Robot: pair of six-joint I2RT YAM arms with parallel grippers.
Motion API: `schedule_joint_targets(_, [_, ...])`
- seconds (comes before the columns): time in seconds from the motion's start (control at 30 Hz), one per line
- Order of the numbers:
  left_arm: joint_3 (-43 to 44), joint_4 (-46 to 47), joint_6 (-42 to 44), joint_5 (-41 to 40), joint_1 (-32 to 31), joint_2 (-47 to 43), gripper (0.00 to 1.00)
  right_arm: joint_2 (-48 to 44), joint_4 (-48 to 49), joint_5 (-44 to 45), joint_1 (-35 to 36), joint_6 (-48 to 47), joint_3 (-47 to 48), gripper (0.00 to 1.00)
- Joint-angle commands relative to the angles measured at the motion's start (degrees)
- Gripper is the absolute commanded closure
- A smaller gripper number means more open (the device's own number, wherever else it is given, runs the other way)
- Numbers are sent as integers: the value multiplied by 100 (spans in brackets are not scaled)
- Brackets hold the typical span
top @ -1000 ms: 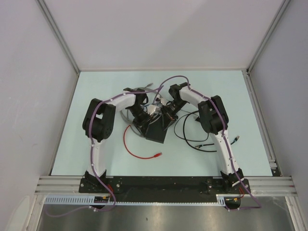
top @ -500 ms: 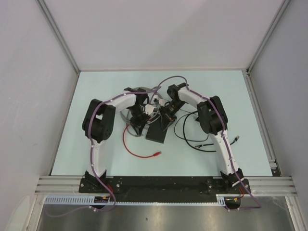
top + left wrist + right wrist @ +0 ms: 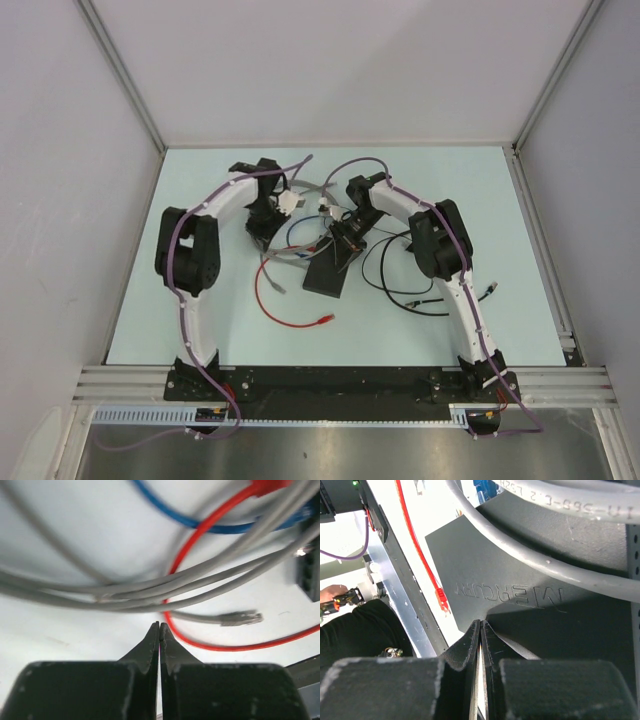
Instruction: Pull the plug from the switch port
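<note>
The flat black switch box (image 3: 326, 274) lies at the table's middle; its top, lettered MERCURY, fills the right wrist view (image 3: 530, 565). My right gripper (image 3: 345, 243) is shut, its tips (image 3: 481, 624) at the box's top. A grey plug (image 3: 278, 286) on a grey cable lies loose on the table left of the box, and shows in the left wrist view (image 3: 241, 617). My left gripper (image 3: 262, 222) is shut and empty (image 3: 160, 625), above the grey cables, well left of the box. The box's ported edge (image 3: 309, 575) shows at the far right.
A red cable (image 3: 272, 308) loops in front of the box and ends in a red plug (image 3: 325, 321). A blue cable (image 3: 300, 236) and several grey cables (image 3: 150, 592) lie behind the box. Thin black cables (image 3: 385, 280) trail to the right under the right arm.
My left arm has swung back and to the left, away from the switch box. The grey cable's plugged end now lies free on the table. The right gripper has stayed on the box.
</note>
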Motion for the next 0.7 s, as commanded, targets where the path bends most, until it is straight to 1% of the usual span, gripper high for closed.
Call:
schedule_joint_targets(0.0, [531,-68,-46,-88,327,-354,92,123,413,613,58,-245,56,92])
schedule_joint_targets(0.07, [732,195,-442,-158,406,-372,75,106,431,639,67,-228,56,92])
schedule_joint_targets(0.1, [786,266,-896,-193,494,-363,63,106,431,648,67,-228,56,92])
schedule_joint_targets(0.13, [795,432,-1023,-150,529,-363,60,88,439,657,67,-210,65,91])
schedule_joint_targets(0.2, [830,617,-1138,-123,538,-372,57,97,448,657,76,-201,56,91])
schedule_joint_targets(0.27, [830,977,-1103,183,539,-381,57,97,457,648,76,-192,65,91])
schedule_joint_targets(0.33, [987,1110,-1121,115,521,-111,57,105,457,657,85,-192,82,90])
schedule_joint_targets(0.37, [1336,1023,-1103,-7,512,83,57,97,448,666,102,-192,91,90])
schedule_joint_targets(0.43, [1742,638,-1033,-52,486,618,56,88,457,710,111,-201,91,91])
schedule_joint_targets(0.47, [1936,584,-998,-18,486,717,56,53,466,710,120,-201,65,91])
schedule_joint_targets(0.57, [1981,863,-1032,-272,477,971,54,9,483,762,129,-201,30,90])
schedule_joint_targets(0.67, [2375,838,-1068,-202,459,1349,54,-9,501,789,129,-193,39,90])
